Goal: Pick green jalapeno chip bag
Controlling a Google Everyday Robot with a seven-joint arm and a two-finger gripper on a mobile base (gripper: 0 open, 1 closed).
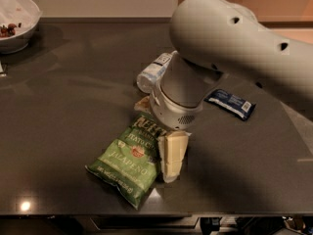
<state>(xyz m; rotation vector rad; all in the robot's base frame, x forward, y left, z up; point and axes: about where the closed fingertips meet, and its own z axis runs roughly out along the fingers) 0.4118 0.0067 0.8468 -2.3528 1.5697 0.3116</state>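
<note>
Where the green jalapeno chip bag (pixel 131 163) lies: flat on the dark table (pixel 73 106), close to its front edge, lettering up, its top end slanting up and right toward the arm.
Bag against gripper: the gripper (pixel 171 163) stands at the bag's right edge, its cream tip pointing down at the table and touching or just overlapping that edge. The rest of the bag spreads out to its left.
Gripper state: it is almost fully open, not gripping the bag.
Arm: the large pale arm (pixel 220 38) reaches in from the upper right, and its round wrist hangs over the bag's top corner, hiding that corner.
Water bottle (pixel 152 72): on its side behind the wrist, partly hidden by it, apart from the bag.
Blue wrapped bar (pixel 231 103): flat on the table to the right of the wrist, well apart from the bag.
White bowl (pixel 14 21): at the far left corner, well apart from everything else.
In the way: the wrist alone covers part of the bag, while bottle and bar lie beyond it.
</note>
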